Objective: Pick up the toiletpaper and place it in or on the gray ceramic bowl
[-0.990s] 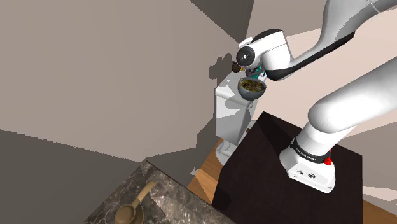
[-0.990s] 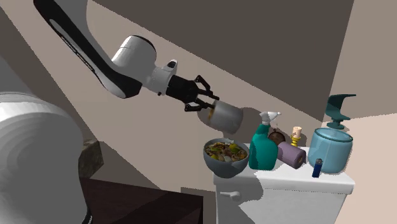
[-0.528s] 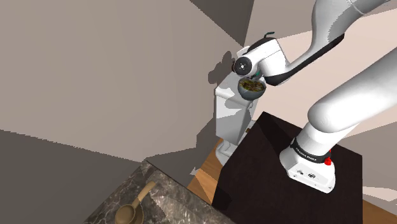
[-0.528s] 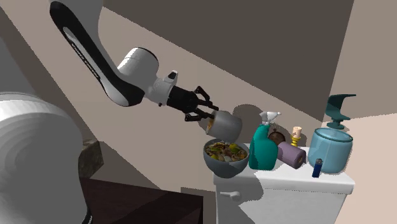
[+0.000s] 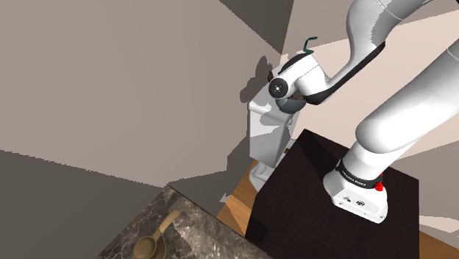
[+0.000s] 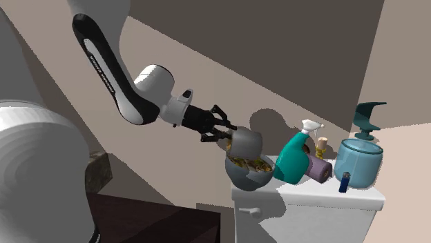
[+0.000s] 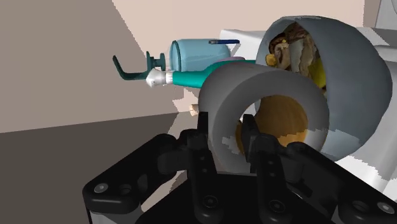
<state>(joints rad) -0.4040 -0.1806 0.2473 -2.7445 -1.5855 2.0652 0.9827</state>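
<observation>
In the shoulder view the wrist [image 5: 296,73] covers most of the grey bowl [image 5: 289,108]; in the second exterior view the gripper [image 6: 221,131] clasps the grey toilet paper roll [image 6: 246,143], axis slanting down onto the tipped bowl's rim; in the wrist view its core opens toward the camera.

The white arm [image 5: 403,121] rises steep from the shoulder view's lower right, bends over at the top & slopes down to the wrist [image 6: 157,91], which tips low toward the second exterior view's right. The black gripper [image 6: 226,132] sits at the end, aimed a bit down. Its two fingers [image 7: 202,143] stand close - one inside the grey roll [image 7: 273,89], one outside - w/ the roll's wall pinched tight between them.
</observation>
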